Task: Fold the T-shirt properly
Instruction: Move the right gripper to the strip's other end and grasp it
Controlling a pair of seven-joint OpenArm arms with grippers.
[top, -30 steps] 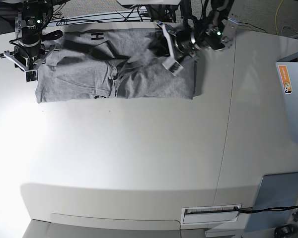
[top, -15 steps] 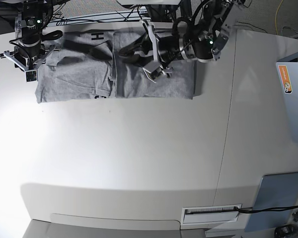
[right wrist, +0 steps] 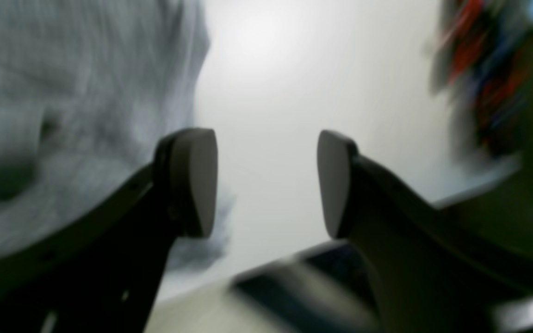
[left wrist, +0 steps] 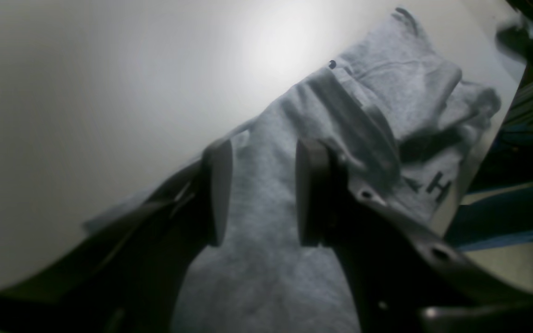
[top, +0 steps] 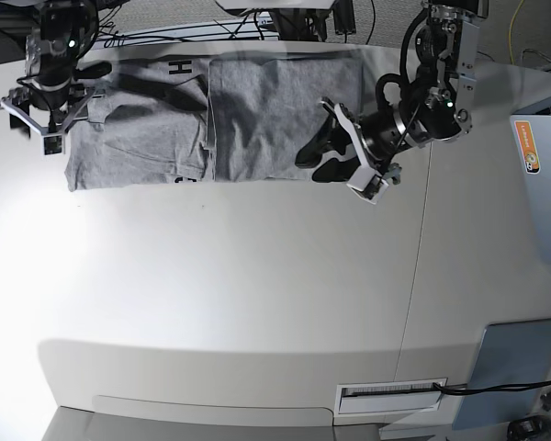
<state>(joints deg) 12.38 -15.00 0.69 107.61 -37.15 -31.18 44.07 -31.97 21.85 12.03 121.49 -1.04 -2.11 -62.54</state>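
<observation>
Lying along the upper edge of the table (top: 257,303), the T-shirt (top: 211,124) takes the upper left of the base view; it is folded into a wide grey band, with a flat panel laid over its right half and a black letter H (top: 179,68) showing near the top edge; a bit of black print also shows at the lower edge of the band.

At the upper left of that view, the right gripper (top: 23,115) hangs at the left end of the shirt; its 2 fingers (right wrist: 192,180) stand well apart with only white table between them, and nothing is held; this view is blurred.

Right of the shirt's lower right corner is the left gripper (top: 354,152); its fingers (left wrist: 310,194) are also apart, over the grey cloth, and they clamp nothing; whether they touch the cloth I cannot tell.

At the right edge of the base view lies a grey device with an orange sticker (top: 527,145).
</observation>
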